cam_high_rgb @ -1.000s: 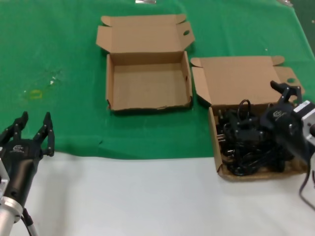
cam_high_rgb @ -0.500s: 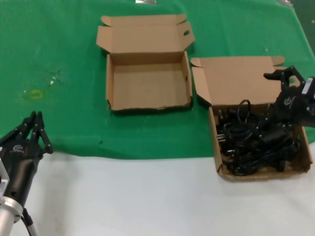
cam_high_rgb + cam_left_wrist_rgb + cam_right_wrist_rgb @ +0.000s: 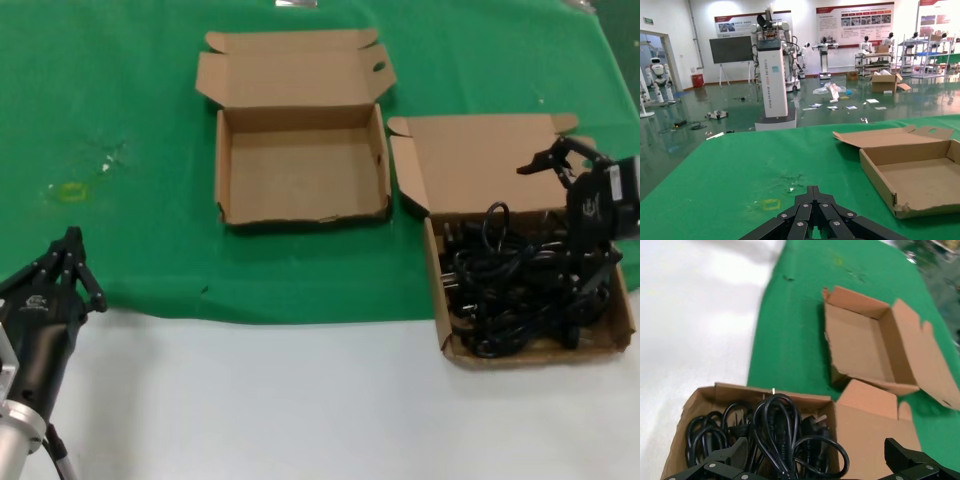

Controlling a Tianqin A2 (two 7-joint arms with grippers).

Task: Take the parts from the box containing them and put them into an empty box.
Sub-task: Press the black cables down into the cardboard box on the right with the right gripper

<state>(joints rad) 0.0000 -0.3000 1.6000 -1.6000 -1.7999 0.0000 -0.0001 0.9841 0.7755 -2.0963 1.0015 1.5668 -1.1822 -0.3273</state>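
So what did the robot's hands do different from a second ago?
The right gripper turned above the cords and swung toward the back of the full box, its fingers spread wide and holding nothing. The left gripper stayed at the near left edge but closed its fingers. The empty box, the full box and the cords look unmoved.

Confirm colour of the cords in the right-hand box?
Black, all of the cords. Clearest in the head view, against the brown box.

parts [image 3: 515,285]: black | boxes [image 3: 300,175]: plain brown | cloth [image 3: 120,100]: green
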